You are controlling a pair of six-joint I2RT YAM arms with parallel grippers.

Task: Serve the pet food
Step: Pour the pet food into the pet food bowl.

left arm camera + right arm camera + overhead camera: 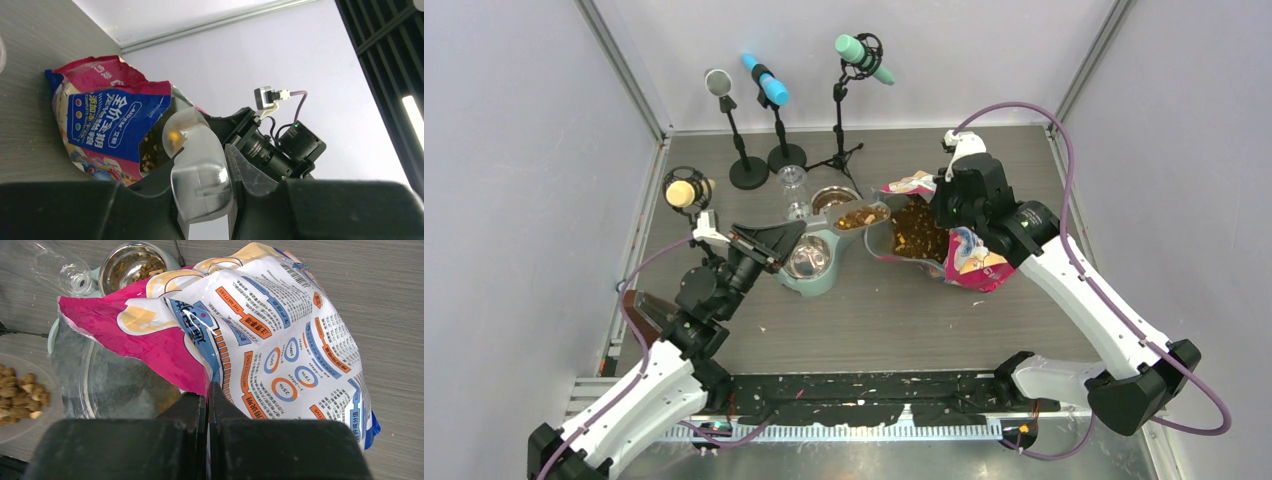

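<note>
Mostly glossy crinkled bag (280,340), pebbly brown kibble (916,232)

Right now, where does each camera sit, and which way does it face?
Top: above and behind the arms, looking down on the table; both arms show.
Left wrist: on the left gripper, looking along the scoop it holds toward the bag; its fingers show.
Right wrist: on the right gripper, looking down at the bag it pinches; its fingers show.
Shared: the bag, in all three.

The left arm (664,385) stretches forward, left tool (205,202) clamped around the scoop (197,160) handle between its jaws; right arm (1084,290) bends inward, right tool (207,400) pinched tight on the bag (280,340) edge ahead
</note>
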